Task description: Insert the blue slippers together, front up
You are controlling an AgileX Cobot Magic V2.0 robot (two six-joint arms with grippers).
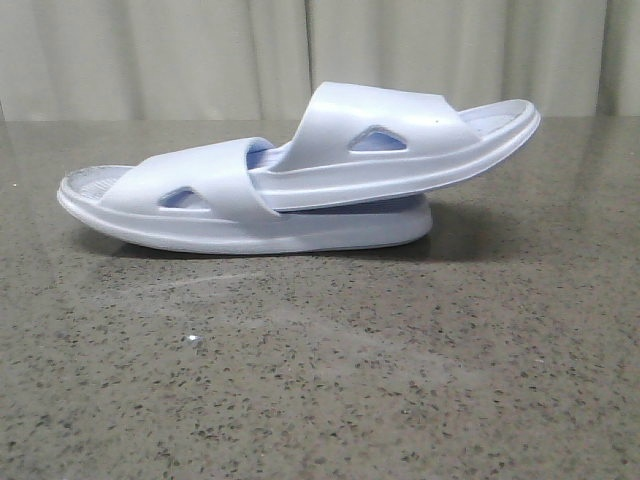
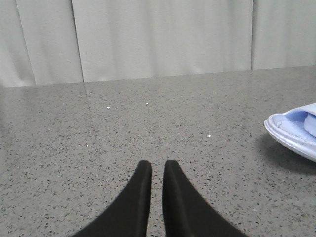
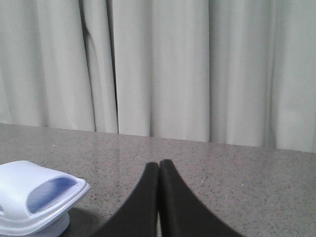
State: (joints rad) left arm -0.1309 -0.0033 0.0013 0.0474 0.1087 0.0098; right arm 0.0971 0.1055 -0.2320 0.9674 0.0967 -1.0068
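blue slippers [image 1: 300,180] nested mid-desk: upper one's end tucked under lower one's strap, its other end tilted up to the right, lower flat on grey speckled desk [image 1: 320,380] | L gripper [image 2: 157,170] nearly closed, slim gap, empty, just above desk | R gripper [image 3: 159,170] closed, empty, beside slipper end
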